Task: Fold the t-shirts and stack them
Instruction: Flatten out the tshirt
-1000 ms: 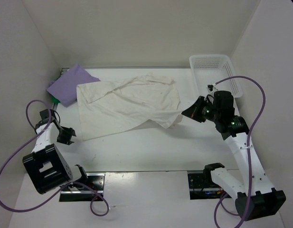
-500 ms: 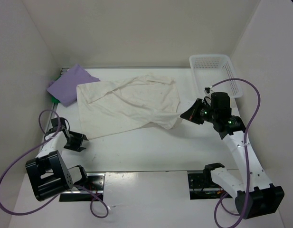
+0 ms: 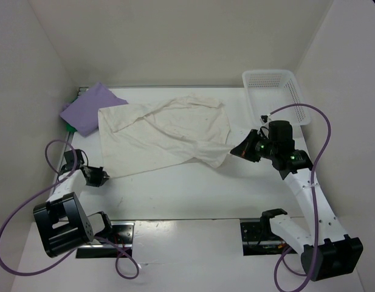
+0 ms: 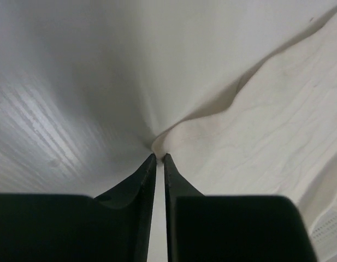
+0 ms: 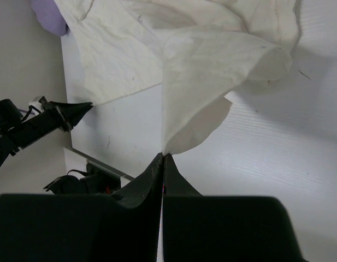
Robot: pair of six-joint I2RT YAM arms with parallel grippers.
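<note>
The white t-shirt (image 3: 163,131) lies spread and creased across the middle of the table. My left gripper (image 3: 104,175) is at its near-left corner. In the left wrist view the jaws (image 4: 160,156) stand almost together, with a bunched corner of the white t-shirt (image 4: 255,120) pinched at their tips. My right gripper (image 3: 237,150) is shut on the shirt's right edge and holds it lifted well above the table. The right wrist view shows the gripper (image 5: 163,156) with the white t-shirt (image 5: 212,60) hanging from its tips. The purple t-shirt (image 3: 90,109) lies folded at the back left, over a sliver of the green t-shirt (image 3: 70,128).
A white mesh basket (image 3: 278,91) stands at the back right, just behind my right arm. White walls close in the table on three sides. Purple cables loop beside both arms. Two dark openings sit at the near edge by the arm bases.
My left gripper has moved right and down to the shirt's near-left corner and closed on it. The right gripper has shifted slightly down, still holding the shirt's edge.
</note>
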